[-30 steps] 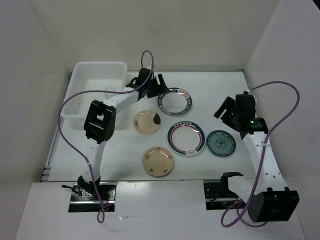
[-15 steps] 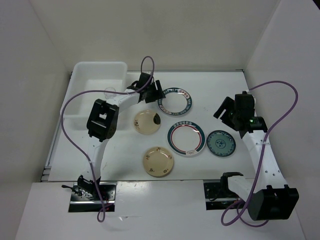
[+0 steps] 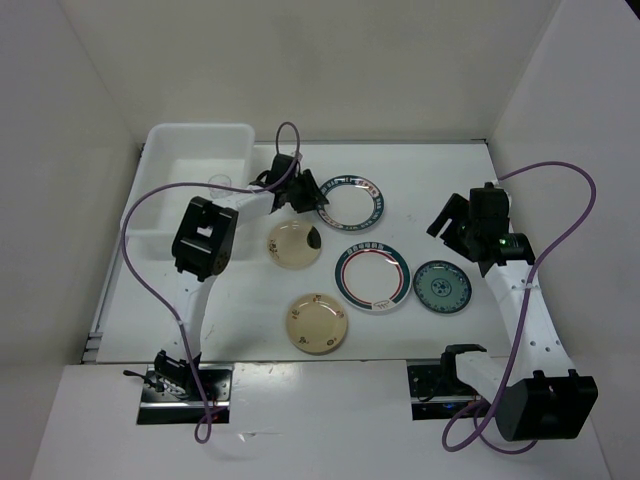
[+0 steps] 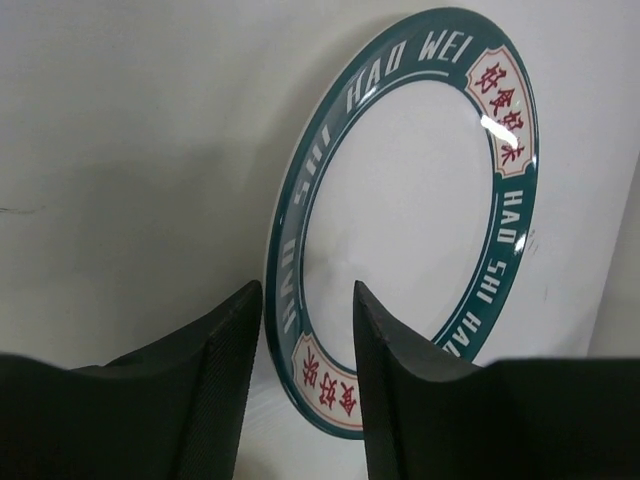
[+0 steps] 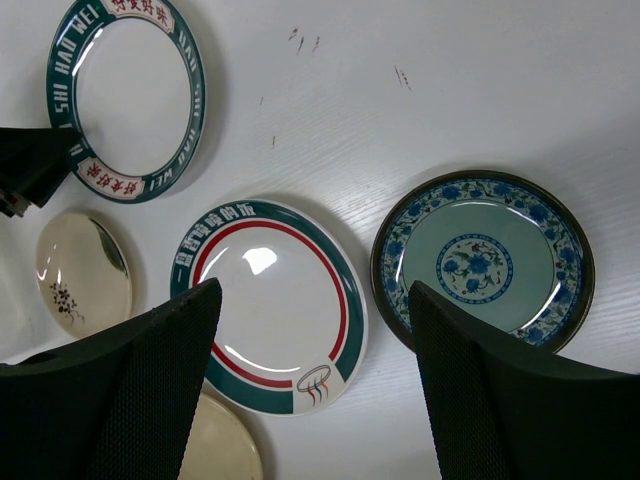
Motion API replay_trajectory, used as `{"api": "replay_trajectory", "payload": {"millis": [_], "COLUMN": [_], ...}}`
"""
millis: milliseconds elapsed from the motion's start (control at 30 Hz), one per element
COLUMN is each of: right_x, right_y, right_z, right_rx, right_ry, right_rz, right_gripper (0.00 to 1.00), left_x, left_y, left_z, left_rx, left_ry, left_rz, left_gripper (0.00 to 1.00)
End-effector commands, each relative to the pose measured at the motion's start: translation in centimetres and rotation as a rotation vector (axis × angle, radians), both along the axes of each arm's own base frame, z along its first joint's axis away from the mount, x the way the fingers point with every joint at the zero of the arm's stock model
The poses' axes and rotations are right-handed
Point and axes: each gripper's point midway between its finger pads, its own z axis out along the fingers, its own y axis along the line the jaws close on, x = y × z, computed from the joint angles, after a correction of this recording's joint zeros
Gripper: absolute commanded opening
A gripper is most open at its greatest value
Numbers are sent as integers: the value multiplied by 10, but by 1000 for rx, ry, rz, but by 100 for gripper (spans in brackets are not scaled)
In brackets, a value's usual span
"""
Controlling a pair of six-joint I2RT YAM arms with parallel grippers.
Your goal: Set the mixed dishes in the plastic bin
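A white plate with a green lettered rim (image 3: 352, 203) (image 4: 400, 200) lies at the back of the table. My left gripper (image 3: 312, 197) (image 4: 307, 290) is at its left edge, open, with one finger outside the rim and one over the plate's inside. A red-ringed plate (image 3: 373, 277) (image 5: 270, 300), a teal patterned plate (image 3: 442, 286) (image 5: 485, 262) and two cream plates (image 3: 293, 245) (image 3: 317, 322) lie flat nearer the front. My right gripper (image 3: 452, 222) (image 5: 315, 288) hovers open and empty above the red-ringed and teal plates. The plastic bin (image 3: 200, 128) stands at the back left.
A small clear object (image 3: 218, 183) rests inside the bin. White walls enclose the table at the back and both sides. The left arm's purple cable (image 3: 140, 215) loops beside the bin. Bare table lies right of the green-rimmed plate.
The left gripper has dropped to the green-rimmed plate's left edge and its jaws have narrowed around the rim. The right arm has hardly moved.
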Motion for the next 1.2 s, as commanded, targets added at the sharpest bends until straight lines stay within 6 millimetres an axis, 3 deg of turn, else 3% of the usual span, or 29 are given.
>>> {"api": "replay_trajectory", "payload": {"millis": [0, 100, 367, 467, 567, 667, 700, 767, 900, 967, 1000, 1100, 1167], "right_x": [6, 6, 6, 5, 6, 6, 6, 5, 1, 0, 0, -1, -2], "right_y": [-1, -1, -1, -1, -1, -3, -2, -4, -9, -9, -9, -9, -9], "right_z": [4, 4, 4, 6, 10, 10, 13, 16, 21, 24, 24, 27, 29], "right_rx": [-9, -9, -9, -9, -10, -16, -9, -15, -24, -24, -24, -24, -24], "right_ry": [-31, -31, -31, -40, -59, -59, -70, -79, -106, -116, -116, -126, -136], "right_rz": [12, 12, 12, 12, 12, 5, -1, -8, -47, -47, -47, -47, -47], "right_gripper": [81, 81, 81, 81, 81, 81, 81, 81, 88, 96, 100, 100, 100], "left_x": [-18, -22, -24, -25, -19, -16, -7, -2, 17, 24, 27, 30, 37], "left_y": [-6, -5, -8, -8, -7, -9, -12, -14, -21, -15, -12, 17, 53], "left_z": [-31, -38, -44, -48, -41, -21, 1, 27, 148, 192, 244, 307, 334], "left_rx": [-46, -59, -105, -107, -109, -130, -150, -167, -240, -214, -233, -209, -195], "left_ry": [93, 116, 144, 158, 153, 129, 85, 46, -184, -276, -377, -485, -535], "left_rz": [-29, -11, 24, 31, 61, 66, 62, 58, 28, 42, 47, 116, 207], "left_gripper": [49, 38, 32, 12, 0, 0, 0, 0, 0, 0, 0, 0, 0]}}
